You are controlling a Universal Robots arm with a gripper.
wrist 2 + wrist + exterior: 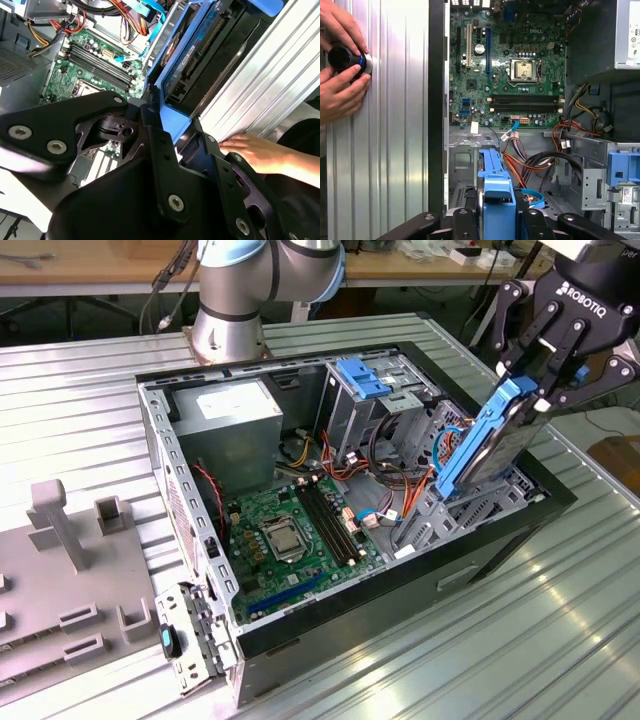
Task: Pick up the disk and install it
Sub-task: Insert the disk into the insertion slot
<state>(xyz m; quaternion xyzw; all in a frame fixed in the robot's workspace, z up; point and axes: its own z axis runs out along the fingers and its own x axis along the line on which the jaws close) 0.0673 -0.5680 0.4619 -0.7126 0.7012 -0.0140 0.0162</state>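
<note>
Disk (488,445) gripped by end effector (545,380) tilts over case (455,575) edge.

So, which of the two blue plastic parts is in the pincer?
The disk, blue-railed, held tilted over the case; the bare bracket sits mounted inside.

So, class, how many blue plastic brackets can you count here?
2: one on the disk in the hand; one bracket at the drive cage. Others may be hidden.

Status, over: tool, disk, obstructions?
Tool shut on disk. Disk tilted, lower end at drive cage, not seated. Orange cables beside cage; hand outside case.
</note>
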